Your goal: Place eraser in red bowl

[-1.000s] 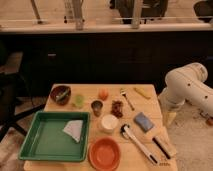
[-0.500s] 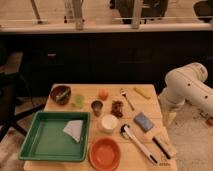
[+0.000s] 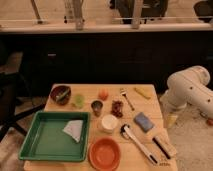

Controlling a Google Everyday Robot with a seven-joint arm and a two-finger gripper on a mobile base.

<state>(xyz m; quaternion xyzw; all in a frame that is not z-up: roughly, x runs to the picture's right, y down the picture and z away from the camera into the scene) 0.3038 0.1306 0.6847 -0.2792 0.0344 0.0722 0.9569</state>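
Gripper (image 3: 171, 120) hangs just off tabletop (image 3: 150, 107) R edge, fingers open w/ nothing held. Eraser (image 3: 164, 146) front-R; red bowl (image 3: 105, 153) front-ctr, apart.

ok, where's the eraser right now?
Camera view: the eraser lies at the front-right edge of the table, right of the white-handled brush, just past the blue-grey sponge. The gripper hangs beyond the table's right side.

We saw the arm (image 3: 192, 90) cut off by the right edge, its base out of sight. The gripper (image 3: 172, 120) hung just off the right side of the table (image 3: 150, 106), a pale blur. Left of it, 1 small dark-red clump (image 3: 117, 107) was too blurred to name. Below-left, the red bowl (image 3: 105, 154) met the bottom edge.
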